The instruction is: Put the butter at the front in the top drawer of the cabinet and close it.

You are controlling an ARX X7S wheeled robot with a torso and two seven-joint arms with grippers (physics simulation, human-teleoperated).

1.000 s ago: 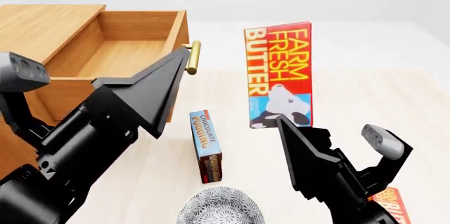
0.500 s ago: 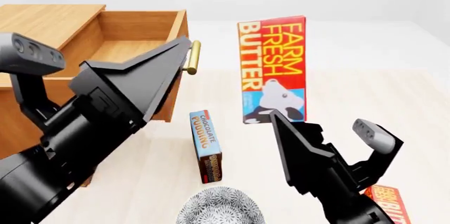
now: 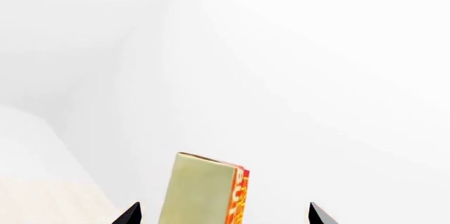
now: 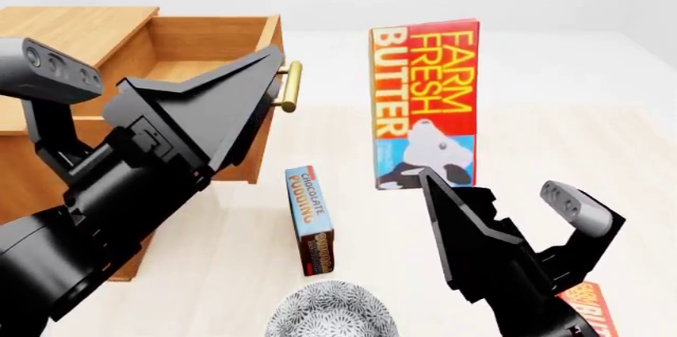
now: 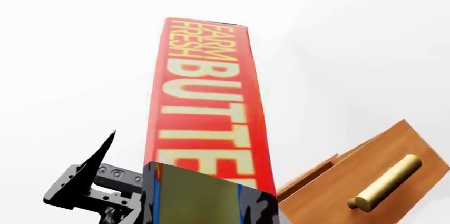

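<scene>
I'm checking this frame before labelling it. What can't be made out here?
- Right tool's hold on the butter: head view, its own finger covers the carton's bottom edge.
- Second carton: head view, cut off by the frame edge and the right arm.
- Top drawer floor: head view, partly behind the left arm.
- Left tool: left wrist view, only the tips show.

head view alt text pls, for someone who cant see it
A red Farm Fresh Butter carton is held upright above a pale table by the right gripper. At left the wooden cabinet has its top drawer open, with the left gripper in front of it. A chocolate pudding box stands nearer the camera.
</scene>
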